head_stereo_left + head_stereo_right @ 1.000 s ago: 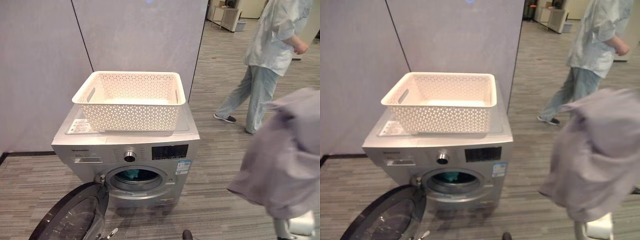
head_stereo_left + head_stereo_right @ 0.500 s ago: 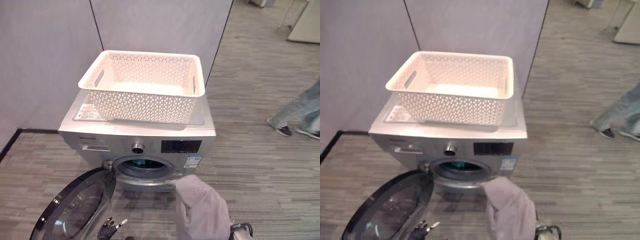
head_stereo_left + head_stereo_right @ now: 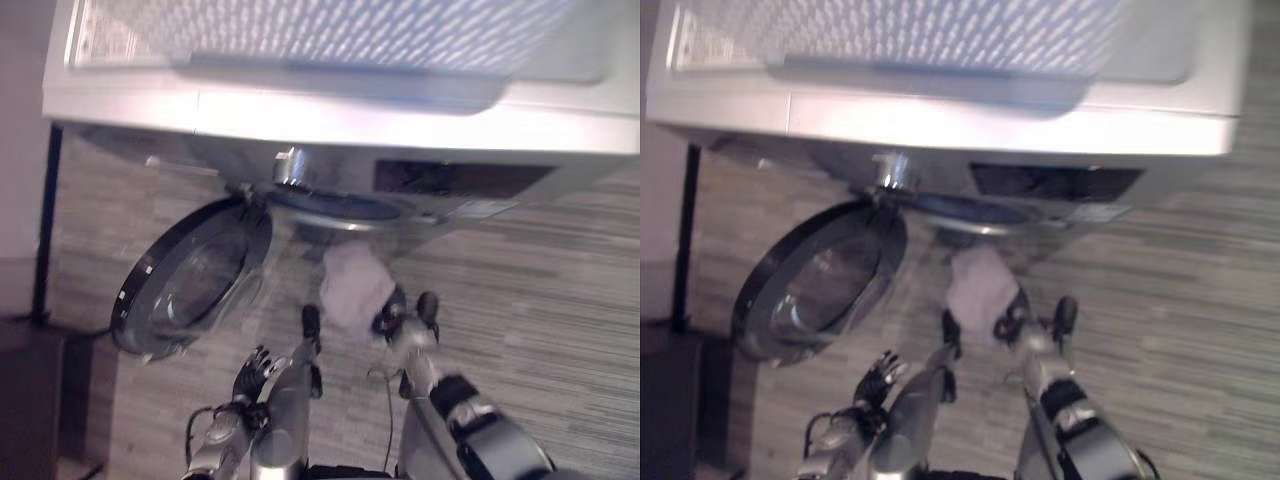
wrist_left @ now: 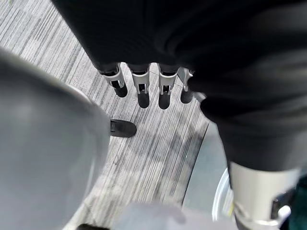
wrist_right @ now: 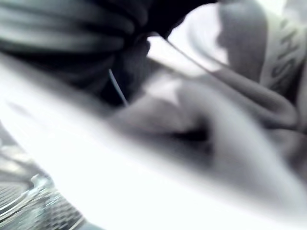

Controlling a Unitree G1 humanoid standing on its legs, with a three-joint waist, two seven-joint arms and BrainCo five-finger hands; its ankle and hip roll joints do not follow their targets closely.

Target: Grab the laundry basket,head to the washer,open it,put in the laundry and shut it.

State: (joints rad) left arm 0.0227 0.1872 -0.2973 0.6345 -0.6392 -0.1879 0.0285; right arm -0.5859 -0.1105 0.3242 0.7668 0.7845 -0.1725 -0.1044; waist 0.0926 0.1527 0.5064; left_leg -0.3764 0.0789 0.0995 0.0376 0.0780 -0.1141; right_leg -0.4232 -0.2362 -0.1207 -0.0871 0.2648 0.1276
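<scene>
While a second ago the pale grey garment (image 3: 352, 285) hangs high off to the robot's right, well apart from the washer (image 3: 330, 110), it now sits low, just below the drum opening (image 3: 335, 205) at about 6 o'clock from it. The whole picture has also tipped down and closed in, so the head camera has moved; the washer itself has not. The right hand (image 3: 402, 318) is at the cloth's lower right edge, and its own wrist view shows folds of fabric pressed close, and the fingers are clamped on the cloth. The left hand (image 3: 255, 368) hangs lower at about 7 o'clock from the opening, its fingers (image 4: 139, 88) straight and apart over bare floor (image 4: 144, 143), holding nothing. The round door (image 3: 190, 285) stands swung open at 8 o'clock of the opening. The white laundry basket (image 3: 330, 35) rests on top of the washer. By this reading the loading step is nearly at the mouth; the garment likely needs pushing up and inward, and a trailing edge could catch on the rim.
</scene>
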